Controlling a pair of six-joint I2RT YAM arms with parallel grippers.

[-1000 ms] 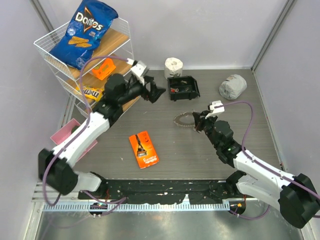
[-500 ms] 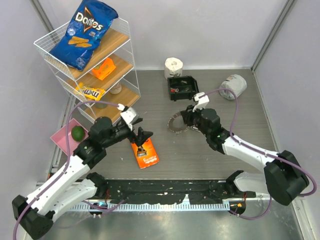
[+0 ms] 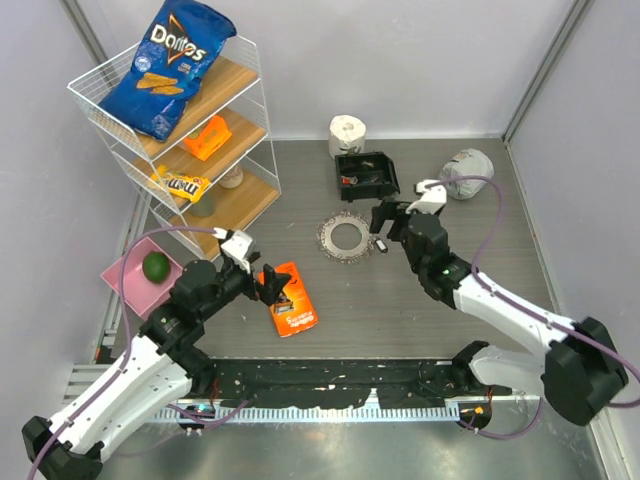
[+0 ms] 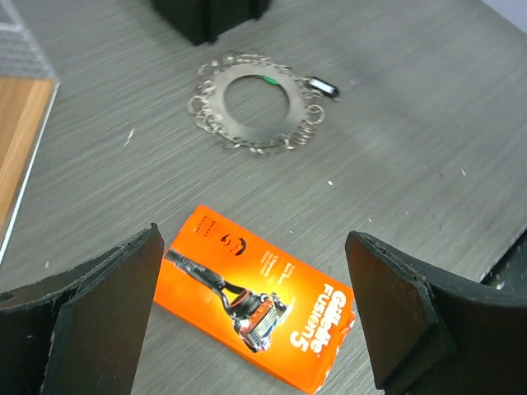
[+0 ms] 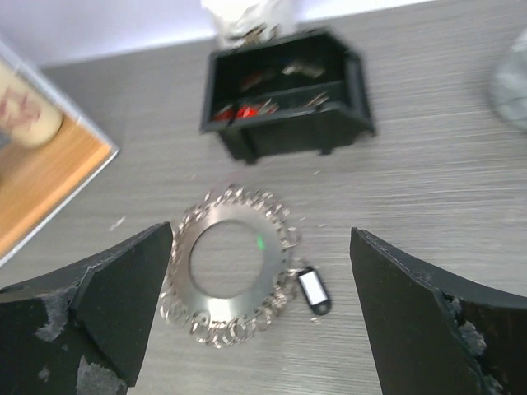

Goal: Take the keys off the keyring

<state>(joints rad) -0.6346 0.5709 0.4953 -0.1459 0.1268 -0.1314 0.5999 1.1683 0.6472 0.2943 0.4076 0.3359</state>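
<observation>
The keyring (image 3: 345, 238) lies flat on the table, a wide silvery disc with small split rings round its rim and a black tag (image 5: 313, 290) with a white label. A green speck (image 5: 260, 243) sits at its inner edge. Several keys (image 5: 251, 108), some red-headed, lie in the black bin (image 3: 366, 176) behind it. My right gripper (image 3: 383, 222) hangs open just right of the ring, holding nothing; in the right wrist view the keyring (image 5: 235, 276) shows between the open gripper (image 5: 262, 247). My left gripper (image 3: 272, 285) is open and empty over an orange razor pack (image 4: 259, 309), with the keyring (image 4: 255, 103) farther ahead.
A white toilet roll (image 3: 347, 131) stands behind the bin. A grey crumpled lump (image 3: 465, 172) lies at the far right. A wire shelf (image 3: 235, 190) at the left holds a Doritos bag (image 3: 168, 65) and snacks. A pink tray (image 3: 128, 272) holds a green fruit.
My right gripper went from shut on the keyring to open and stayed roughly in place; the ring now lies flat, slightly farther left. My left arm pulled back toward the near left and opened wider.
</observation>
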